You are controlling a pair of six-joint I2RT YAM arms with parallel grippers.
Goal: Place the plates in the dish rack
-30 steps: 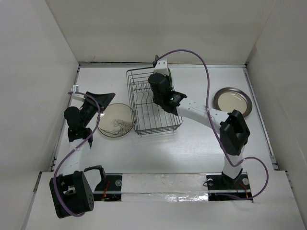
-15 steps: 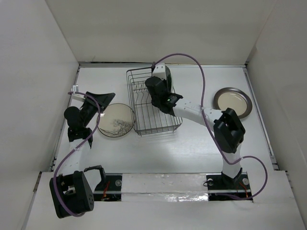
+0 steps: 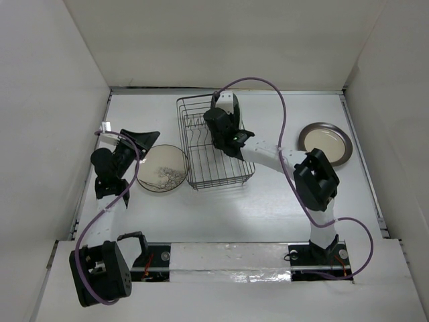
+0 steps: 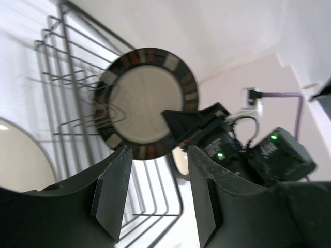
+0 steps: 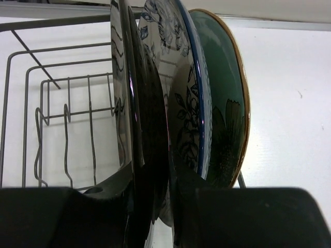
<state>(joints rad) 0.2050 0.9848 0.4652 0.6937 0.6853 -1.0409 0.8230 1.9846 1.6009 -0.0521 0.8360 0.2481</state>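
left jaws apart, empty | right jaws clamped on patterned-edge plate upright in dish rack

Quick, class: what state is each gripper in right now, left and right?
Left gripper: open, holding nothing.
Right gripper: shut on the patterned-edge plate, upright in the dish rack.
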